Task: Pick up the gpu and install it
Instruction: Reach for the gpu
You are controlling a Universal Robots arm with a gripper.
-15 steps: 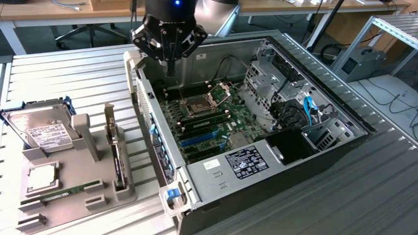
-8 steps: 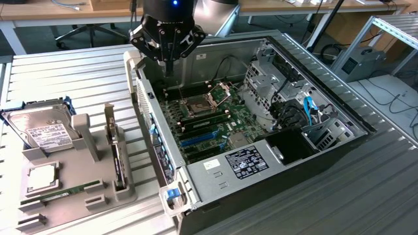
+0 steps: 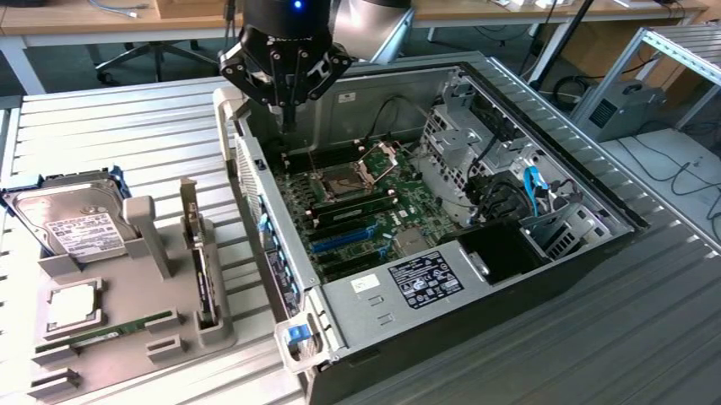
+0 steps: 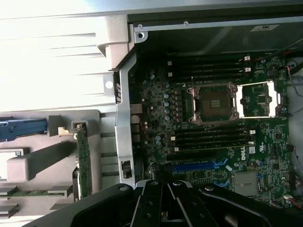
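Pick-up step not begun: the black multi-link gripper point(image 3: 289, 122) hangs with its fingers pinched together and nothing between them, above the rear wall of the open grey metal computer case point(image 3: 372, 312), over the green motherboard point(image 3: 360, 202). The gpu point(image 3: 198, 261), a thin dark flat card with a pale bracket strip at one end, stands on edge in a slot of the grey plastic parts holder point(image 3: 113, 371), just beside the case on the exterior view's left and well apart from the gripper. My read: a grasp calls for opened jaws squared to the card's top edge. The holder also carries a silver hard drive with a white label point(image 3: 73, 224) and a narrow green memory stick point(image 3: 113, 331). All of it sits on a pale ribbed metal table point(image 3: 101, 126). Wooden desks point(image 3: 113, 21) stand behind, with cables on the floor.
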